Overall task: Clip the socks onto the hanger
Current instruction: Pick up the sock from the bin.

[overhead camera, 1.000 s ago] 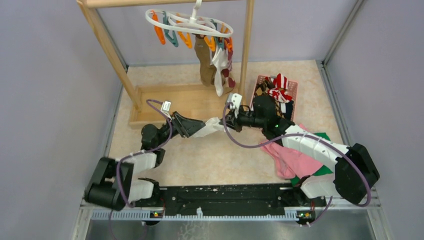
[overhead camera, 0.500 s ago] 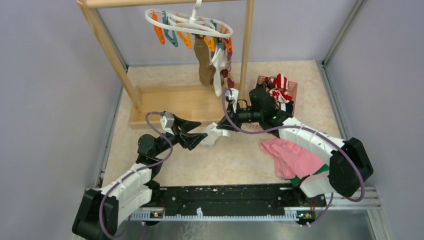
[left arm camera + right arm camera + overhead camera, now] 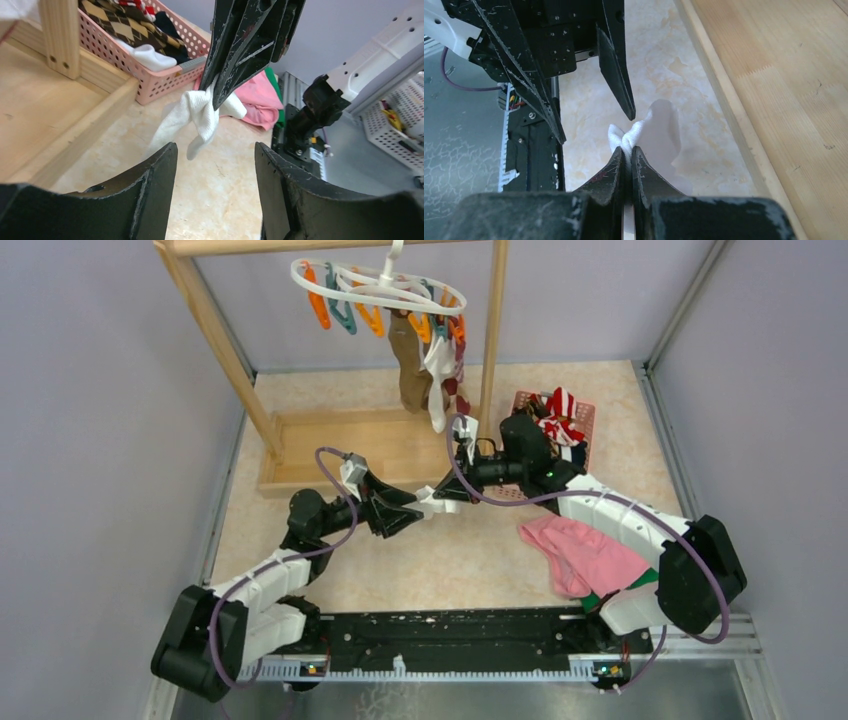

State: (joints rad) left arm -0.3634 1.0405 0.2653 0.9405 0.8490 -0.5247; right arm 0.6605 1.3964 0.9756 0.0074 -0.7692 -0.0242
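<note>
**Top external view.** The right end effector (image 3: 441, 497) was clenched on a white sock (image 3: 428, 506) and held it above the counter (image 3: 450, 560), just in front of the base of the wooden rack (image 3: 215, 325). The left end effector (image 3: 412, 511) met it from the opposite side, its jaws parted around the sock's free end. The hanger (image 3: 372, 284) hung by its hook from the rack's top bar, and its orange and teal clips (image 3: 345, 312) dangled from the ring. An olive-brown sock (image 3: 408, 370) and a second white sock (image 3: 438, 375) hung from clips on the ring's right side. A pink cloth (image 3: 590, 555) lay on the counter under the right arm.

**Left wrist view.** The held sock dangled from the closed tips of the right fingers (image 3: 235, 65). It hung ahead of the gap between the two left fingers (image 3: 150, 200) and appeared to touch neither, so the left end effector was released and grasped nothing. Behind it, a pink basket (image 3: 165, 80) beside the rack's base held an argyle sock (image 3: 122, 25) among other garments.

**Right wrist view.** The right fingertips were pressed together, with a fold of white fabric pinched between them. The two left fingers stood apart just beyond that fold.
</note>
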